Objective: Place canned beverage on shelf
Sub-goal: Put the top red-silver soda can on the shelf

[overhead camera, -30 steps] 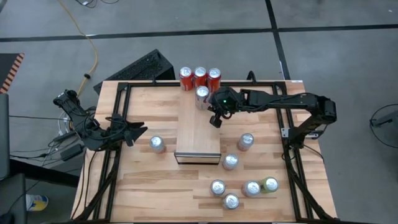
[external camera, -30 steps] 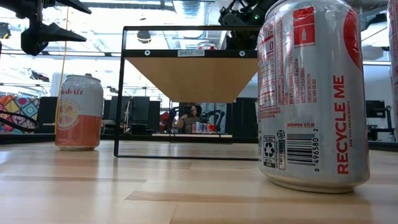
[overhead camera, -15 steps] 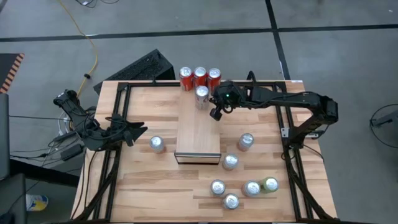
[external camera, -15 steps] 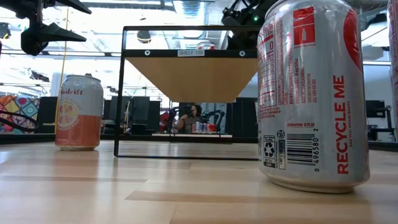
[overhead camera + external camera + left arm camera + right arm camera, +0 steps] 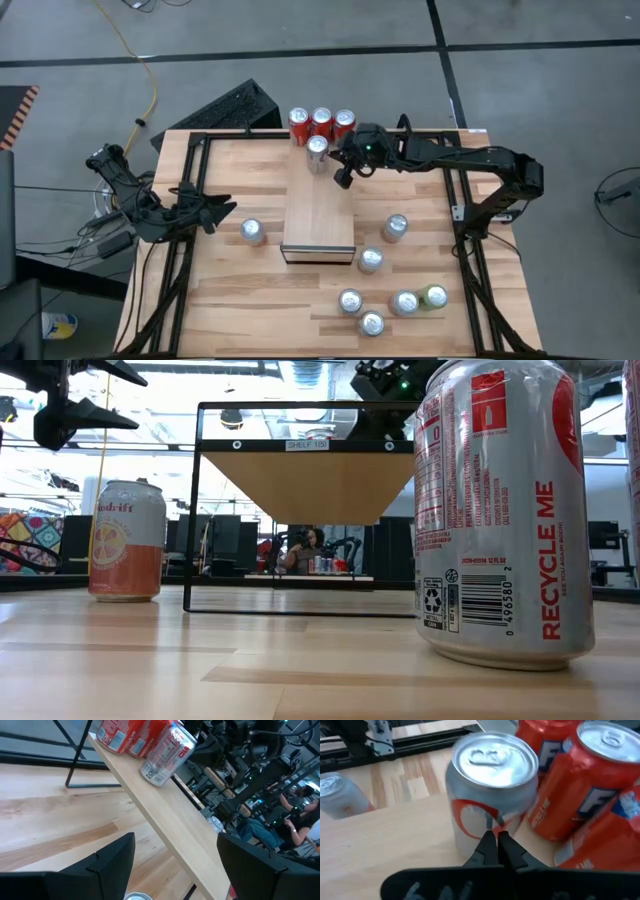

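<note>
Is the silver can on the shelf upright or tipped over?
Upright: the silver can stands on the shelf, its lid facing up.

Robotics lab — black-framed test table (image 5: 200,300), concrete floor (image 5: 300,60), seated person (image 5: 305,550) among more arm rigs behind.

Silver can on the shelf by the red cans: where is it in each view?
High: silver can at the shelf's far end, before the red cans.
Low: hidden.
Left wrist: silver can beside red cans.
Right wrist: centre, right gripper shut against it.
Landmark: red cans.
</note>
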### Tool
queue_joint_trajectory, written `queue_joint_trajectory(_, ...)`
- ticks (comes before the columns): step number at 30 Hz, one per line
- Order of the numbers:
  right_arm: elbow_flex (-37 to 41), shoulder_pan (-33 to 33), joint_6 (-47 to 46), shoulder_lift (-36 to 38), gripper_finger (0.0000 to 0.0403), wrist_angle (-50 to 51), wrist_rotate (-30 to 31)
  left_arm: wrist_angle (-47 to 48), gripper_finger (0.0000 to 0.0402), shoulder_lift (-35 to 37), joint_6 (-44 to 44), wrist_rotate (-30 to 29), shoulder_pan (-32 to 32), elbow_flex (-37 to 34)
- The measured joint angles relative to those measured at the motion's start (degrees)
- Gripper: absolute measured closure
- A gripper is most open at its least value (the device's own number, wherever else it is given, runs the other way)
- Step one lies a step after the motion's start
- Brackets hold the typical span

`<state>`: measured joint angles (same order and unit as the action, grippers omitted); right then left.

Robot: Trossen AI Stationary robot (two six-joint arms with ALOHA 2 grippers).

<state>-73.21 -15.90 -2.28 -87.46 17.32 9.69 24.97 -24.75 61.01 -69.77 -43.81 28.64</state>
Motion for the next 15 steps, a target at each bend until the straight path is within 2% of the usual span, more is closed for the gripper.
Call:
queue_joint_trajectory(8,0.0,0.8,-1.3,0.7,0.0403,2.1,0.7,0.0,0.0132,0.0,0.2,0.1,0.0,0.0)
queue_joint_trajectory(15,0.0,0.2,-0.2,-2.6,0.0403,-2.5,0.5,0.0,0.0132,0.0,0.7,0.1,0.0,0.0)
